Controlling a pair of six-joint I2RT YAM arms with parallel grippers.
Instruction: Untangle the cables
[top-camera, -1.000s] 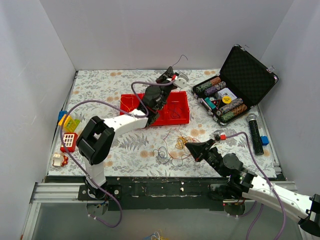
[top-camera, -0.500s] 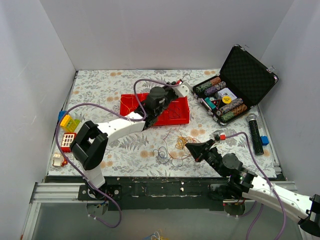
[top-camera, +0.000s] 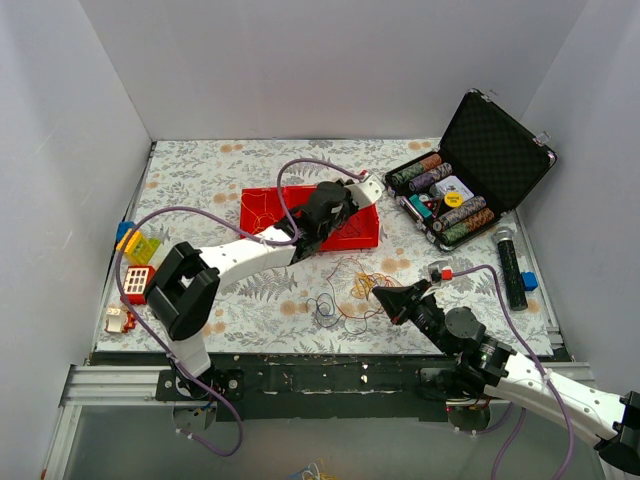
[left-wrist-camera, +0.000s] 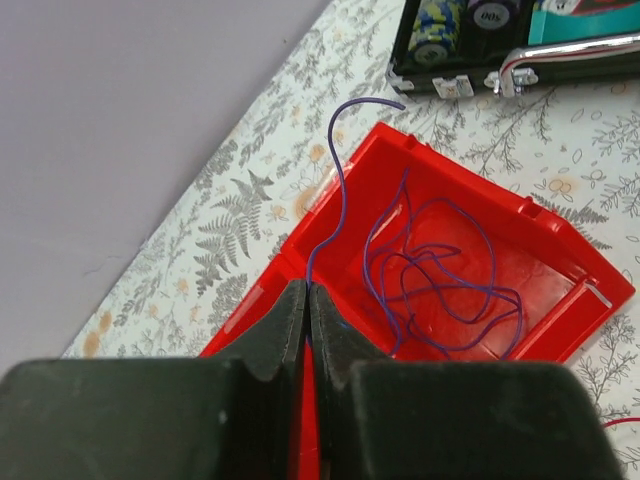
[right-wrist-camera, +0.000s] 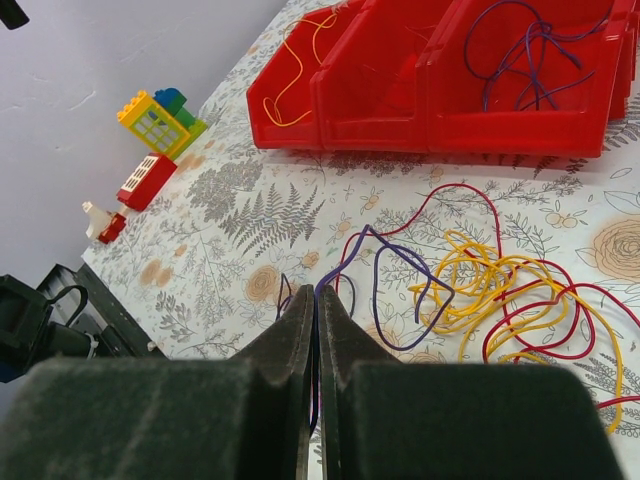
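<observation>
Left tool (left-wrist-camera: 308, 300) clamped on purple cable (left-wrist-camera: 342, 160) at red bin (left-wrist-camera: 560, 250); right tool (right-wrist-camera: 317, 300) pinching tangle's purple strand (right-wrist-camera: 412, 258), end hidden.

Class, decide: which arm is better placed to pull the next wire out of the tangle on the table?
Right. Its tool is shut on a purple wire in the tangle; the left tool pinches a separate wire over the red tray, away from it.

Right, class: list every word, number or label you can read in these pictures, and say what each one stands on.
"00": on top of a poker chip in the case. Any digit before it is cut off by the picture's edge.
Card in the case: its print is too small to read.
Nothing else is legible in any view.
</observation>
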